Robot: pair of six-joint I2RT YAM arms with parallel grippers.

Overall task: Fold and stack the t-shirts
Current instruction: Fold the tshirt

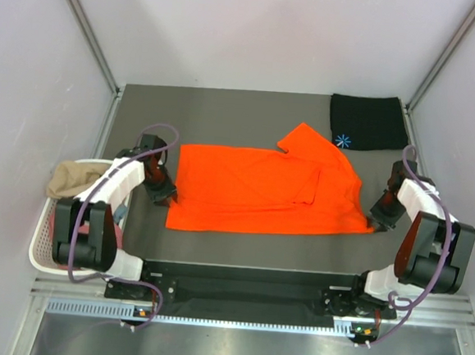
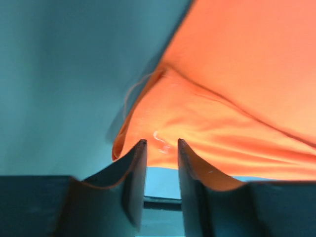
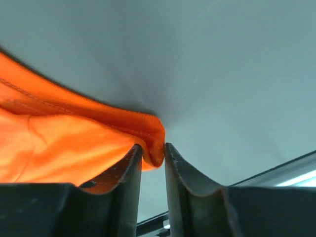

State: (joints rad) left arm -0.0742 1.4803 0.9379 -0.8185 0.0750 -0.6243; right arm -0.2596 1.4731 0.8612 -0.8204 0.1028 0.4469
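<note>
Top external view gives us the orange shirt (image 1: pixel 261 192) lying flat across the middle of the dark desk (image 1: pixel 226 111), part of it folded over onto itself and one sleeve pointing toward the far right. A black shirt (image 1: pixel 365 122) with a light-blue starburst lies folded at the far right corner, just beside that sleeve. The left tool (image 1: pixel 162 190) sits low at the orange shirt's left edge, and the right tool (image 1: pixel 381 215) sits at its near right corner. Left of the desk stands a white basket (image 1: pixel 38 248) with a tan shirt (image 1: pixel 73 179) in it. From the left wrist we see the fingers (image 2: pixel 133 168) parted and released, the cloth's edge just past their tips. From the right wrist we see the hem's corner between closely set fingers (image 3: pixel 126 177). We cannot tell whether they pinch it.
</note>
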